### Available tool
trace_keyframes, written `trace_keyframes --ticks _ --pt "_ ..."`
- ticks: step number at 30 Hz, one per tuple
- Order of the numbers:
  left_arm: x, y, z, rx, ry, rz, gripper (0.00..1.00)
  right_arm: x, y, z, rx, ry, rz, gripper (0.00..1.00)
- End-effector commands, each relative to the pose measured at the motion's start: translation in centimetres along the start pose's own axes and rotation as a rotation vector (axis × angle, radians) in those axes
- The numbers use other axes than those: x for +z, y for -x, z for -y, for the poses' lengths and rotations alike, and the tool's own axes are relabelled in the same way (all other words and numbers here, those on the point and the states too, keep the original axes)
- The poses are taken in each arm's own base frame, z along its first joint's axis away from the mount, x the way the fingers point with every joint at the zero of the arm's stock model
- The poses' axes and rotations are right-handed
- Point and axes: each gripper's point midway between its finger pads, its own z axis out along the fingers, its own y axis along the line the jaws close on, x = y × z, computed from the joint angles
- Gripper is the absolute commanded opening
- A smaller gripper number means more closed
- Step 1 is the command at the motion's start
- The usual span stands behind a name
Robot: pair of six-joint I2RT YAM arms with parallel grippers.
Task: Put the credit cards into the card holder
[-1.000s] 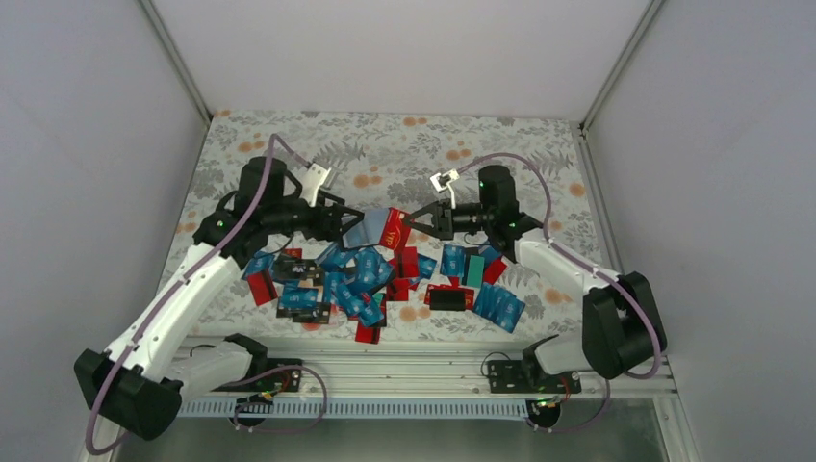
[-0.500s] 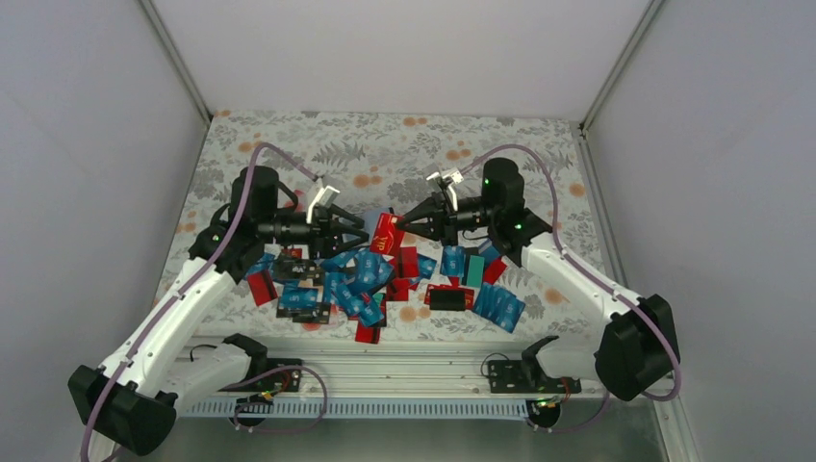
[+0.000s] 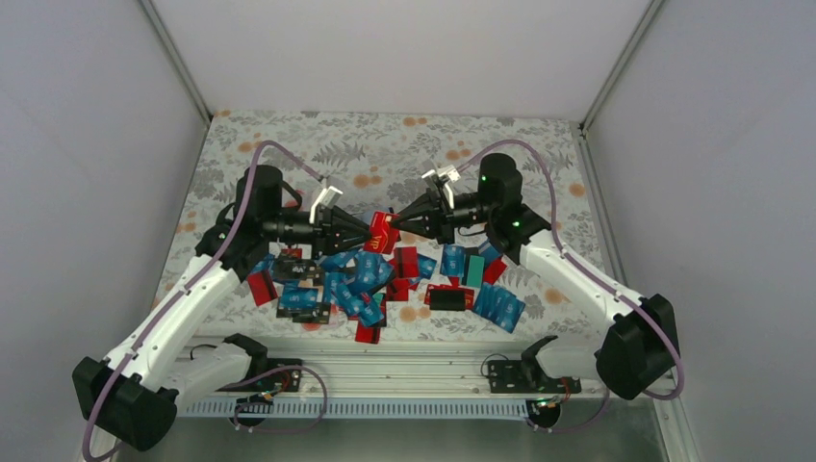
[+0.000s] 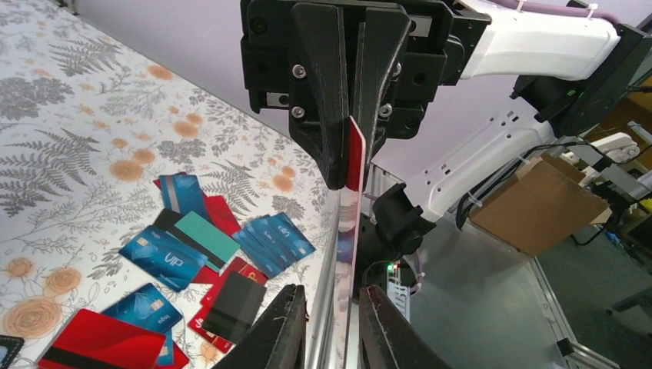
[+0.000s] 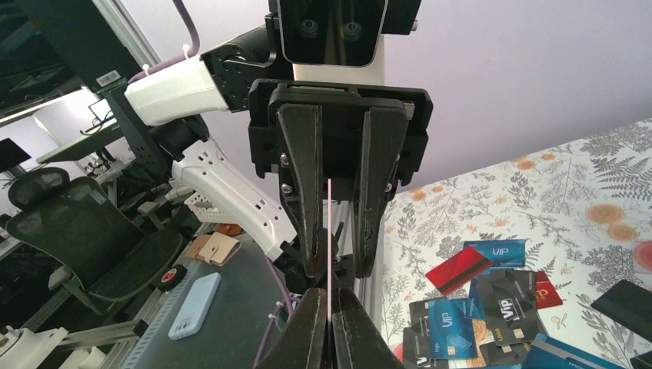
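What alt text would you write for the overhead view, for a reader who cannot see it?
The left pincer and right pincer meet tip to tip above a floral table, a red card held in the air between them. Below lies a scatter of mostly blue credit cards.

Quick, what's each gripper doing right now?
Left gripper: partly open, jaws on either side of the red card, with a gap showing on each side.
Right gripper: closed, holding the red card.

Pale grey walls point(image 3: 404, 48) — floral table point(image 3: 385, 144), black office chair point(image 5: 69, 231)
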Motion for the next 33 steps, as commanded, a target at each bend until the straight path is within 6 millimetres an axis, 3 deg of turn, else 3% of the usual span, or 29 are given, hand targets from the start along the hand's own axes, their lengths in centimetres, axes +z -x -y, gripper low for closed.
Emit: trace_keyframes --ticks 1,9,13,16,21,23,28,33 --pt "0.2 0.4 0.6 0.039 -0.032 0.013 0.17 0.6 0.5 -0.7 -0.04 0.033 -0.01 0.04" --pt "0.3 0.3 0.3 0.033 -0.016 0.01 0.04 1.0 0.5 -0.8 -0.041 0.039 -0.018 0.04" --pt "0.6 0.0 -0.5 0.013 0.009 0.007 0.02 1.1 0.5 -0.6 -0.033 0.034 -0.021 0.04" --pt "0.6 -0.1 -2.0 -0.018 0.084 0.014 0.02 1.2 0.5 0.3 -0.011 -0.008 -0.028 0.16" --pt "0.4 -1.1 -7.8 -0.173 0.323 0.028 0.02 0.2 0.1 5.8 0.108 -0.242 -0.007 0.48" --pt "0.2 -2.1 -10.2 -0.252 0.404 0.031 0.02 -0.8 -0.3 8.1 0.178 -0.311 0.012 0.55" --pt "0.1 -5.2 -15.3 -0.446 0.533 0.028 0.02 -2.7 -1.5 12.5 0.298 -0.477 0.048 0.65" --pt "-0.6 -8.2 -19.3 -0.609 0.642 0.033 0.02 -3.7 -3.8 16.9 0.409 -0.65 0.018 0.66"
